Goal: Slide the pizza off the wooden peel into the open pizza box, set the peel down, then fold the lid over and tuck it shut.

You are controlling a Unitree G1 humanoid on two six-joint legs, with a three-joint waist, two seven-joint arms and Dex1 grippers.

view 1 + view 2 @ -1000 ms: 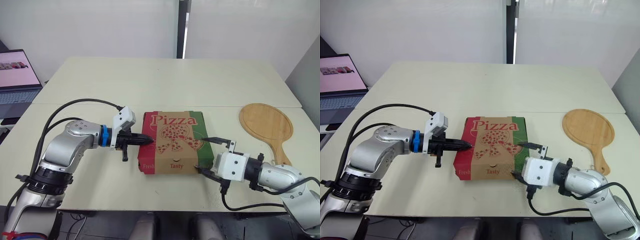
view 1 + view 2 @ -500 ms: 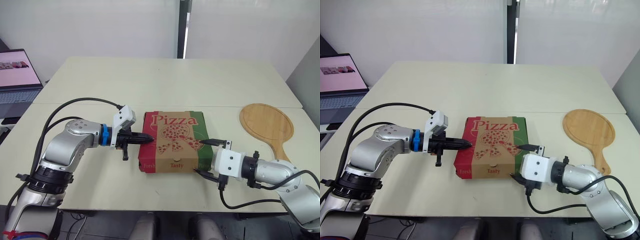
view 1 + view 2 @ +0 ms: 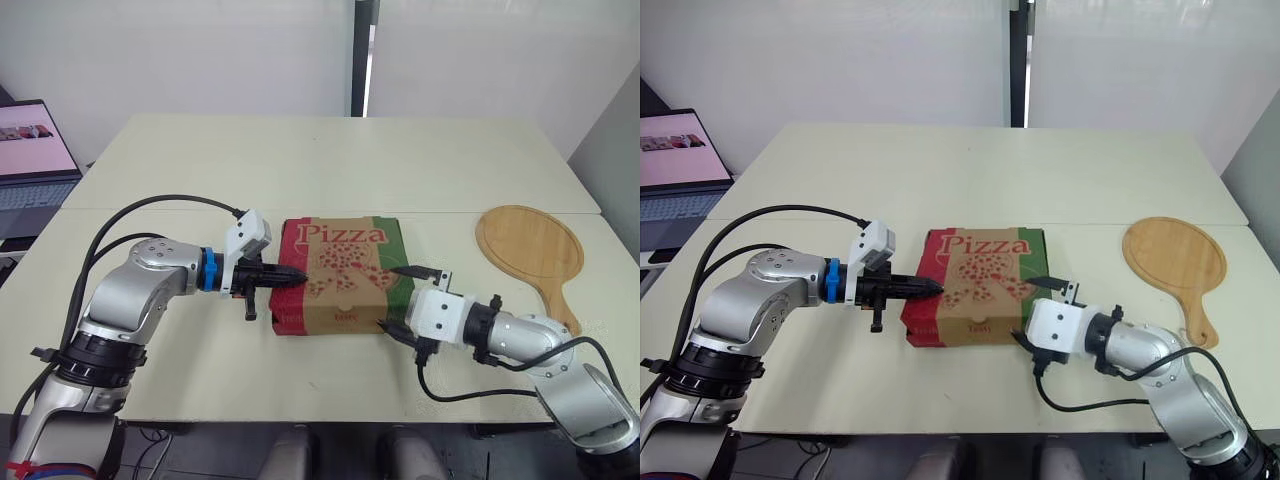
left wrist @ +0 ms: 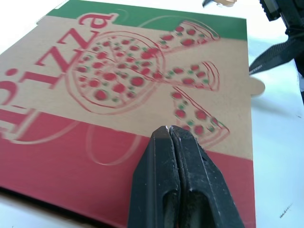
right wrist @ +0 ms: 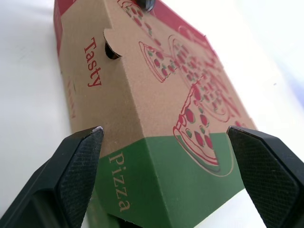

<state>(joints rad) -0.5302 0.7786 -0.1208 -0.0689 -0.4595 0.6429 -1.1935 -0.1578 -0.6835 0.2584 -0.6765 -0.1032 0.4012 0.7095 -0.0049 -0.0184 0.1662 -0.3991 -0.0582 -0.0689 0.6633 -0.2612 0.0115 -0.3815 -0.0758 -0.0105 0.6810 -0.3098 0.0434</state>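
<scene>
As the right tool (image 3: pixel 395 297), fingers apart, is straddling the pizza box's (image 3: pixel 340 275) near right corner by the bench's (image 3: pixel 330 160) front edge, the left tool (image 3: pixel 299 277), fingers together, is pressing the lid's left side. The tucking step seems to be underway, and next the front flap is likely needing a push home. Farther back, the peel (image 3: pixel 530 245) is lying by the right edge.

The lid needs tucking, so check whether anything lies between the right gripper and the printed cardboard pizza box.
Nothing visible does. The right gripper is open, its fingers spread to either side of the green corner of the printed cardboard pizza box. The round wooden peel lies well off to the right, apart from both.
</scene>
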